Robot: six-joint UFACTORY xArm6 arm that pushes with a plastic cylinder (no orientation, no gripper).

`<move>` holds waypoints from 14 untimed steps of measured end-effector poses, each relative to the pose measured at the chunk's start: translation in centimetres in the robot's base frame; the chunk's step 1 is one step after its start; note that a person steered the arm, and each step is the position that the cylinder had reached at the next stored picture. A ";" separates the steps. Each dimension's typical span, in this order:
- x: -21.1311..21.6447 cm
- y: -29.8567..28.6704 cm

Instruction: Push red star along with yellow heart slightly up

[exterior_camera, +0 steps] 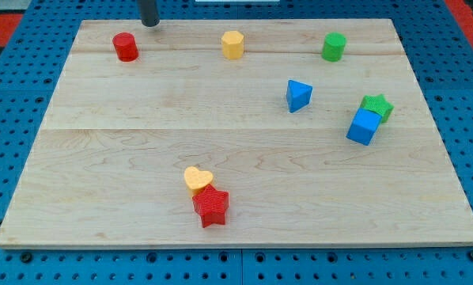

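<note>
My tip [150,24], a dark rod holding nothing, sits at the wooden board's [126,158] top-left edge; near the bottom edge, the ridged red star [212,206] touches the smooth yellow heart [197,180]

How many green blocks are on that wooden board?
2: a green cylinder near the view's top right, and a green star at the right, touching the blue cube. None seem hidden.

Lab: blue pegboard bench [458,95]
</note>
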State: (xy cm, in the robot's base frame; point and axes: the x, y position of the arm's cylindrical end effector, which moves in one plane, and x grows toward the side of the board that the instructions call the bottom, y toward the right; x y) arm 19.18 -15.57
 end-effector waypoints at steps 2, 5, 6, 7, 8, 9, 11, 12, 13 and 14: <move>0.0 0.2; 13.0 6.1; 18.4 8.6; 22.5 14.2; 27.4 19.8; 31.7 20.6; 40.2 20.3; 41.3 16.2; 39.7 12.1; 36.8 9.1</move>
State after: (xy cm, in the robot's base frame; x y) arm 55.99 -6.44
